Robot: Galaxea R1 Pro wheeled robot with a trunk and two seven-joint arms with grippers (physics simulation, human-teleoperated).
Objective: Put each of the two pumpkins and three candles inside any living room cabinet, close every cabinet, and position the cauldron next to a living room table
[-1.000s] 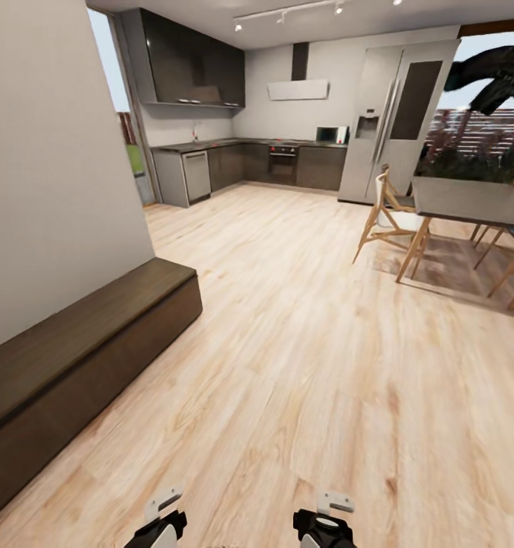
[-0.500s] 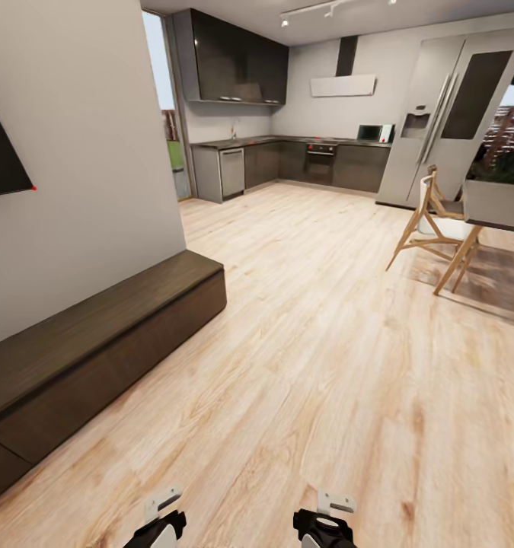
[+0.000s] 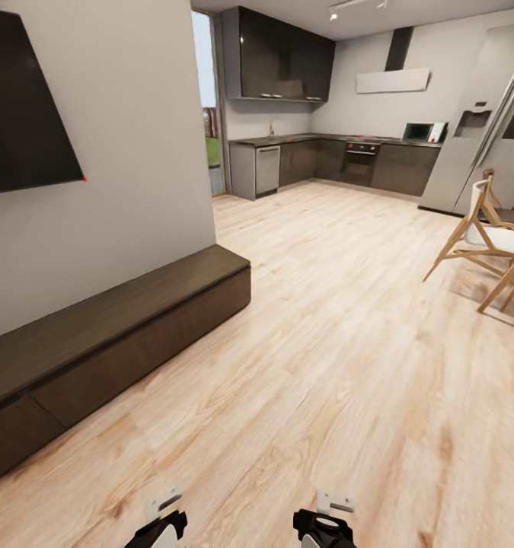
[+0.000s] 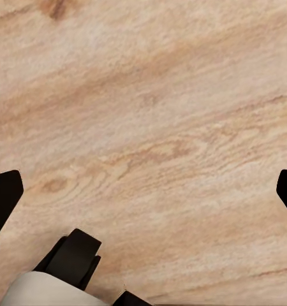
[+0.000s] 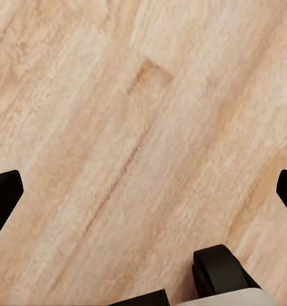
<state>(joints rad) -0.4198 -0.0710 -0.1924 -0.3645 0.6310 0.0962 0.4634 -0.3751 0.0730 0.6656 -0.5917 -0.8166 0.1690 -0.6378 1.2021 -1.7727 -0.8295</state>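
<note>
The cabinet [image 3: 119,335] is a long, low, dark brown unit along the left wall, and its fronts look closed. The pumpkins, candles and cauldron are out of view. At the bottom edge of the head view sit my left gripper [image 3: 161,525] and my right gripper [image 3: 325,525], held low over the wooden floor. In the left wrist view, the left gripper [image 4: 143,191] is open, its black fingertips [image 4: 3,194] far apart over bare planks. The right gripper [image 5: 143,191] is open too, with nothing between its fingertips [image 5: 3,197].
A dark TV [image 3: 20,106] hangs on the wall above the cabinet. A grey kitchen [image 3: 325,160] and a tall fridge [image 3: 477,152] stand at the back. A wooden chair [image 3: 485,243] stands at the right. Light wooden floor [image 3: 325,342] stretches ahead.
The camera has turned left: cabinet and kitchen shifted right in the picture, the TV came into view, and the dining table slid off the right edge. Both grippers are held as before.
</note>
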